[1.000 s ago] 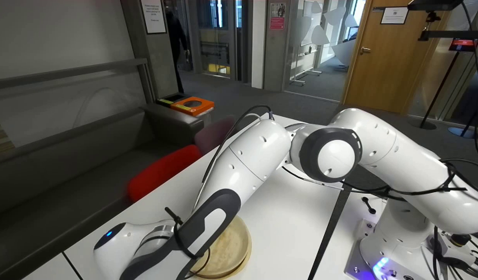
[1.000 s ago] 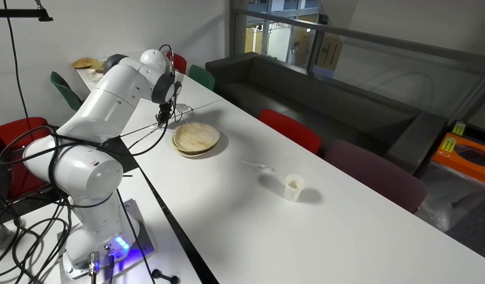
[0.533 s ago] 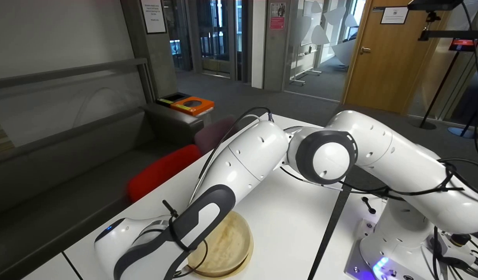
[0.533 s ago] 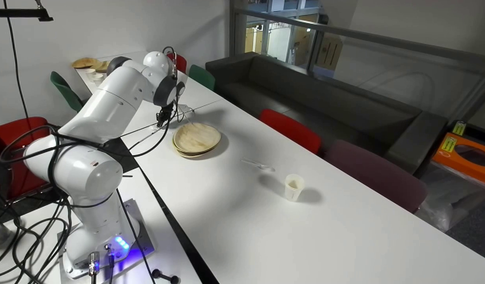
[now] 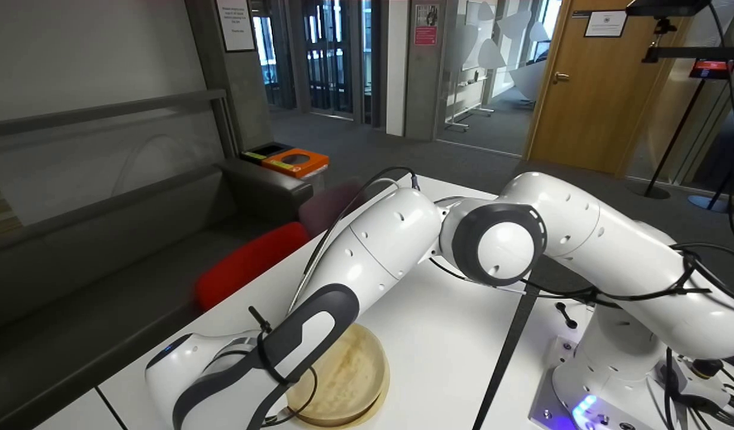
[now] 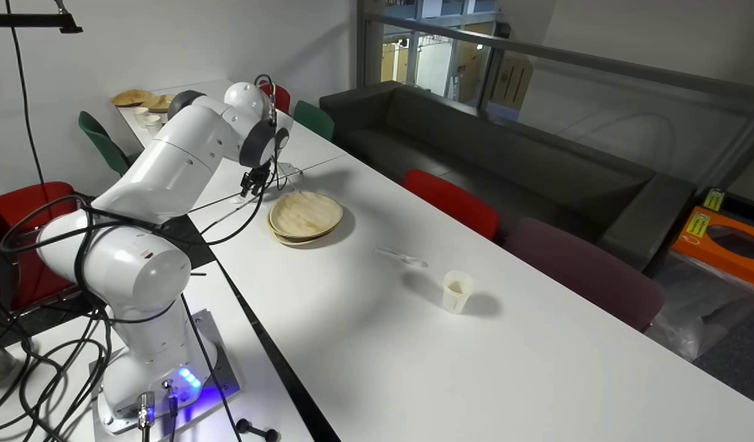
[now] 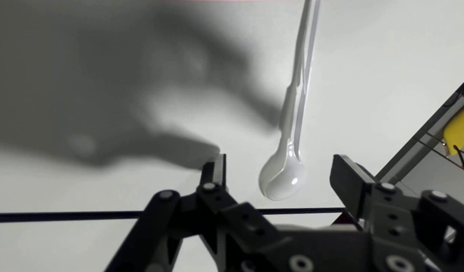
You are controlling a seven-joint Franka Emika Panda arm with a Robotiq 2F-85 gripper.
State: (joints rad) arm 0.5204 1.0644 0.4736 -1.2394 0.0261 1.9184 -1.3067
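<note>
In the wrist view my gripper [image 7: 280, 160] stands open, its black fingers [image 7: 349, 181] wide apart. A white plastic spoon [image 7: 286, 177] lies on the white table with its bowl between them, touching neither finger. Alongside the spoon's handle runs a thin pale strip, and I cannot tell if it is a second utensil or a shadow. The gripper [image 6: 254, 182] shows small and dark in an exterior view, low over the table near a stack of round wooden plates [image 6: 306, 213]. From the other angle the forearm hides it, and the plates [image 5: 349, 376] show partly behind the arm.
Farther along the table [image 6: 536, 368] lie another pale utensil [image 6: 404, 256] and an upright white cup [image 6: 456, 293]. Red chairs [image 6: 453, 202] and a grey sofa [image 6: 505, 153] line the far edge. A dark seam [image 7: 65, 216] crosses the tabletop. Cables hang loosely along the arm.
The jaws have spread apart. The arm has risen slightly and shifted a little, so more of the plates shows. A person in the background has walked out of view.
</note>
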